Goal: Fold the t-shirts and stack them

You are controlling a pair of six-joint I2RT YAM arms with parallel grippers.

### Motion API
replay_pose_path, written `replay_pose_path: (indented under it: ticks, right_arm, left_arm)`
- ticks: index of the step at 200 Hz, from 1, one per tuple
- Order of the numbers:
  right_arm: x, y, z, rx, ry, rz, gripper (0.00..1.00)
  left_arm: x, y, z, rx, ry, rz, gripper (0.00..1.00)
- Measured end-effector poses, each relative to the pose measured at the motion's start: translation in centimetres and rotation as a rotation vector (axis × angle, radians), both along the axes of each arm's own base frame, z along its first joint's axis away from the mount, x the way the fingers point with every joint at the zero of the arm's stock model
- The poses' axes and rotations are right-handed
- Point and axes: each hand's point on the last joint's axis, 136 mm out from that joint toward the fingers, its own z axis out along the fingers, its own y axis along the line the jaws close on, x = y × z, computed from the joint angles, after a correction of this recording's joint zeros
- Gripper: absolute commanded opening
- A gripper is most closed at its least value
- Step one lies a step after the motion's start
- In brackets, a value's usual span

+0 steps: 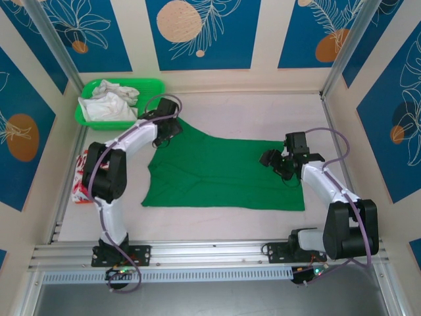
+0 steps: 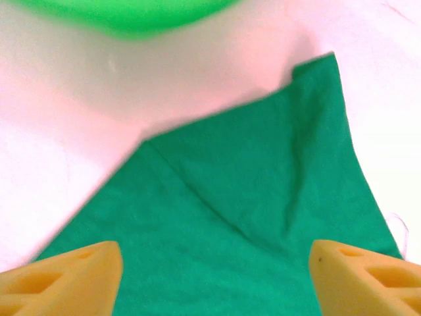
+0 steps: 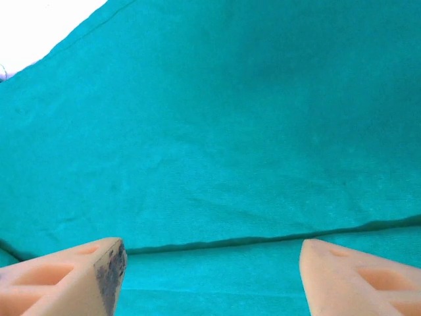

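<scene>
Left gripper and right gripper are hovering, jaws apart, over opposite ends of the tee, apparently lining up a fold.

I could read nothing anywhere. The red t-shirt, lying well behind the left gripper and beside that arm's elbow, showed white printed marks. They were too small and too bunched for me to make out any letter.
</scene>
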Motion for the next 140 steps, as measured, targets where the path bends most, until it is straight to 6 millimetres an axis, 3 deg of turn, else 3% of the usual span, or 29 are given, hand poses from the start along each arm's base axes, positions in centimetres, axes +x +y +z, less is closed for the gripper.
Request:
replay_pose_path:
  ticks: [27, 140]
  right_arm:
    - [0.0, 0.0, -0.5, -0.001, 0.015, 0.000, 0.71]
    - [0.2, 0.0, -1.8, -0.005, 0.047, 0.004, 0.71]
  left_arm:
    - [1.4, 0.7, -1.0, 0.059, 0.046, 0.083, 0.59]
    - [3.2, 1.3, -5.3, 0.175, 0.178, 0.146, 0.51]
